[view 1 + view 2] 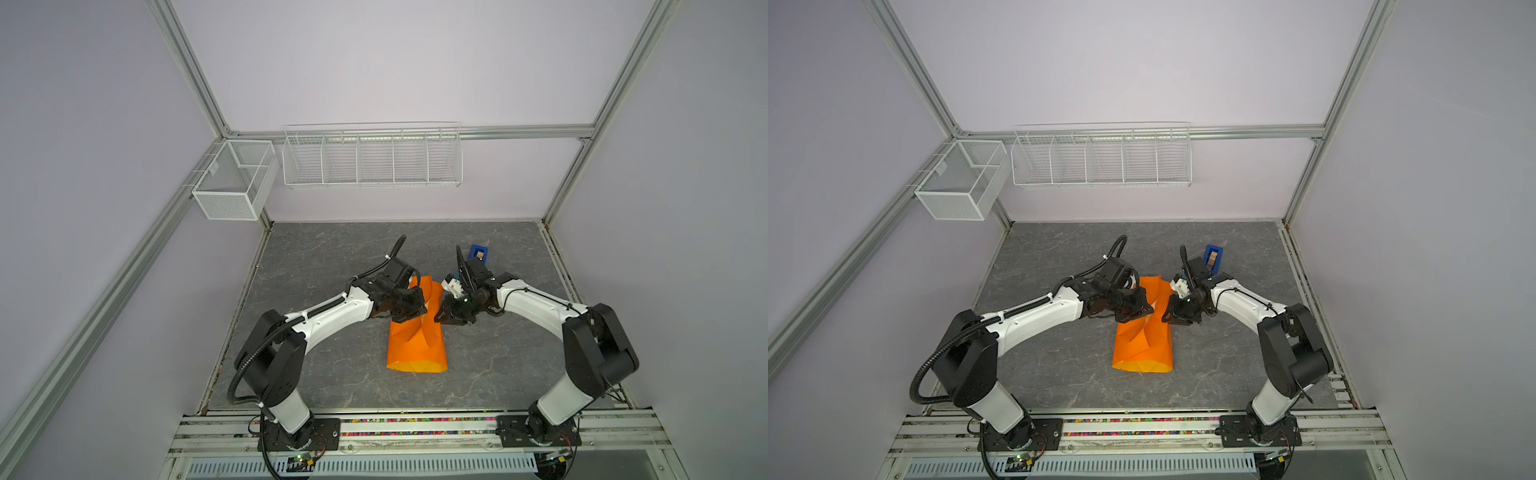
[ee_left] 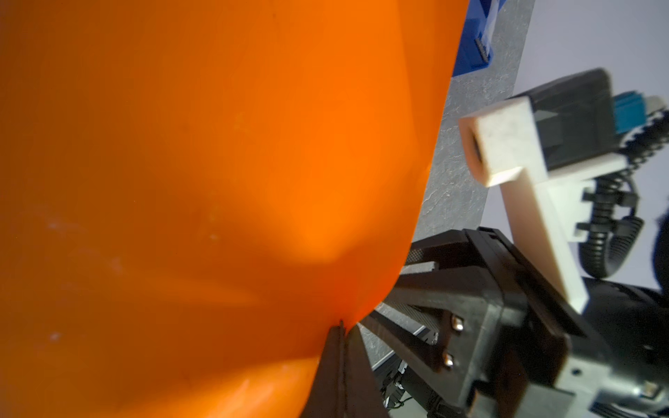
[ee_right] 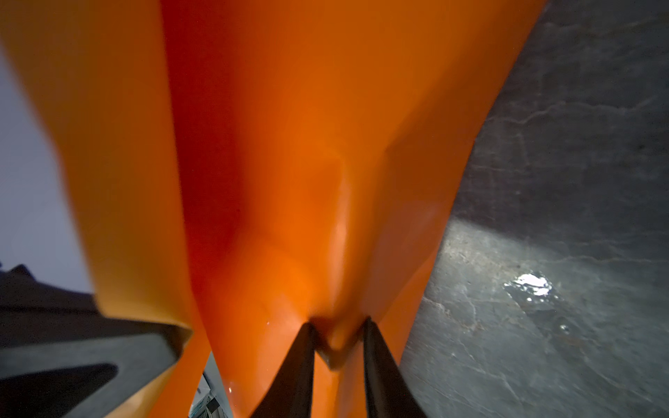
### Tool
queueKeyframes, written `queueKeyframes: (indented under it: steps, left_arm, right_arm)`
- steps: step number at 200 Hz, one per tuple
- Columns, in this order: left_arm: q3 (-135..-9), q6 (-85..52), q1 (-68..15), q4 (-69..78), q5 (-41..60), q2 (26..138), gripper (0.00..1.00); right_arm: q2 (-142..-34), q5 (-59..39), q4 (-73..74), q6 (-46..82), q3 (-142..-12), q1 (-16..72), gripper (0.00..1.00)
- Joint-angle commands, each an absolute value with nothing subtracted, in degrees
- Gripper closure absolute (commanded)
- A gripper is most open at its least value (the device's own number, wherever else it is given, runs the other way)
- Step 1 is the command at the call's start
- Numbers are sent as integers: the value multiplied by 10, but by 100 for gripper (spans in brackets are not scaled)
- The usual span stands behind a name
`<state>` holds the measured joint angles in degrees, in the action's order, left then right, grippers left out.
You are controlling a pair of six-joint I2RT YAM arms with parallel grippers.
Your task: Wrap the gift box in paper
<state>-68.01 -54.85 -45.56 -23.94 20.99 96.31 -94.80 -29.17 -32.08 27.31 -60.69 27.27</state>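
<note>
The orange paper (image 1: 415,345) (image 1: 1142,345) lies mid-table, curled into a long roll with its near end open. The gift box is hidden, and I cannot tell whether it is inside the roll. My left gripper (image 1: 420,311) (image 1: 1148,309) meets the roll's raised far part from the left. In the left wrist view its jaws (image 2: 341,325) are pressed together on the paper's (image 2: 217,181) edge. My right gripper (image 1: 440,316) (image 1: 1167,318) faces it from the right. In the right wrist view its jaws (image 3: 338,325) stand slightly apart, pinching a crumpled fold of paper (image 3: 289,181).
A bright blue tape dispenser (image 1: 478,252) (image 1: 1212,255) stands behind the right wrist. White wire baskets (image 1: 372,160) and a mesh box (image 1: 235,178) hang on the walls. The grey marbled table (image 1: 332,257) spreads around the roll. The two gripper heads nearly touch.
</note>
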Motion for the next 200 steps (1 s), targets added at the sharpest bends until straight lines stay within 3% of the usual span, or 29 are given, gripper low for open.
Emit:
queueKeyframes:
  steps: [1, 134, 200]
  left_arm:
    - [-695, -572, -464, -208, 214, 984, 99]
    - [-765, -554, -498, -214, 235, 1035, 99]
    - [-737, -555, -500, -193, 245, 1064, 98]
  right_arm:
    - [-967, -276, -317, 281, -588, 283, 74]
    - [-955, -276, -304, 293, -571, 284, 74]
    - [-952, -276, -300, 296, -568, 285, 74]
